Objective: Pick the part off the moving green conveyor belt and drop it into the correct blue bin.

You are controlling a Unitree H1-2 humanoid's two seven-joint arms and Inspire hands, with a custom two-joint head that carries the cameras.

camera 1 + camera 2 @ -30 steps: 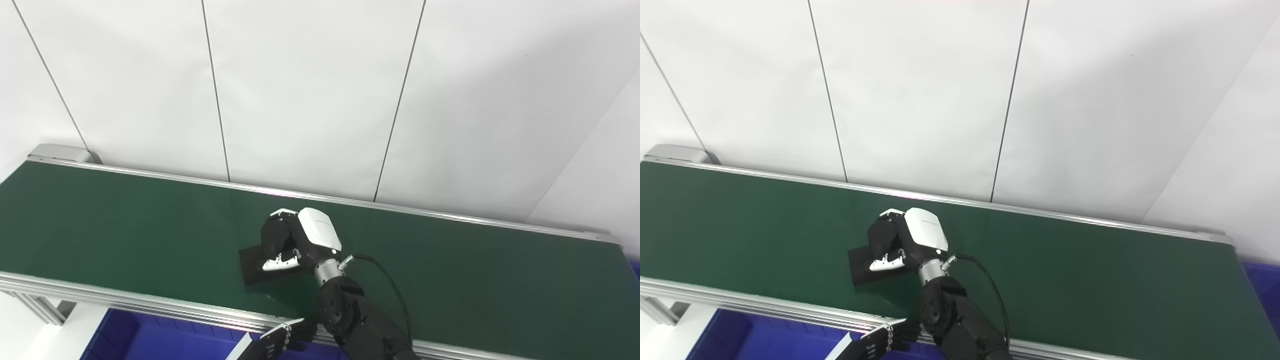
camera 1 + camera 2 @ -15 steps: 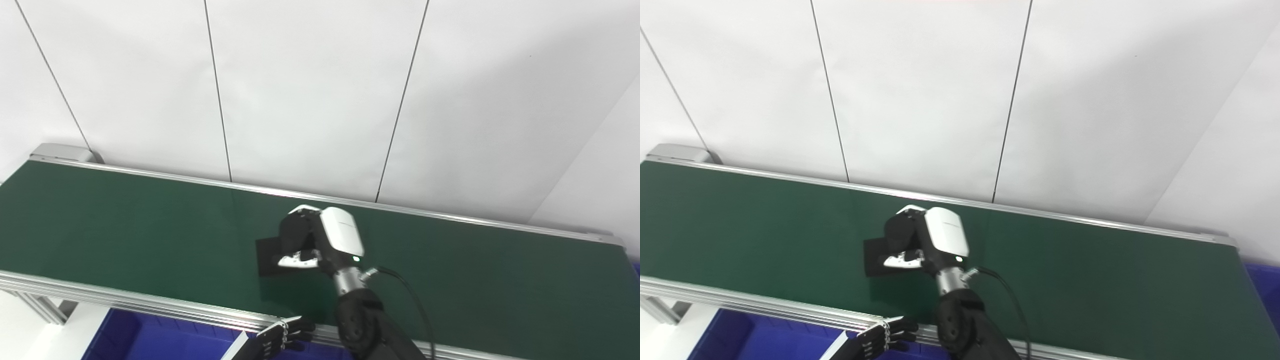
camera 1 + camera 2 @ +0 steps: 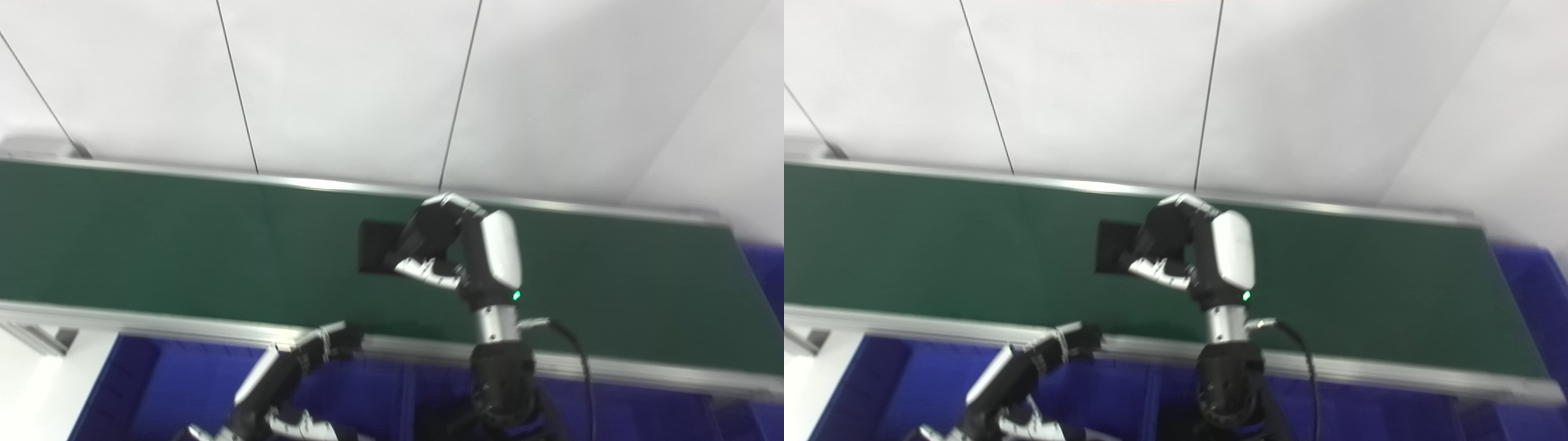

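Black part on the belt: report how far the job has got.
Done: the right hand has closed its fingers on the black part. In hand: the part, apparently raised off the green belt, though blur leaves that uncertain. Left: carry it to a blue bin and drop it. The left hand waits at the belt's near rail.

The long flat conveyor belt (image 3: pixel 153 245) is showing plain dark green, edged in silver. A flat square part (image 3: pixel 378 246) is looking solid black. The right hand (image 3: pixel 456 245) is wearing black and white; the plastic bins (image 3: pixel 184 380) below are glowing deep blue.
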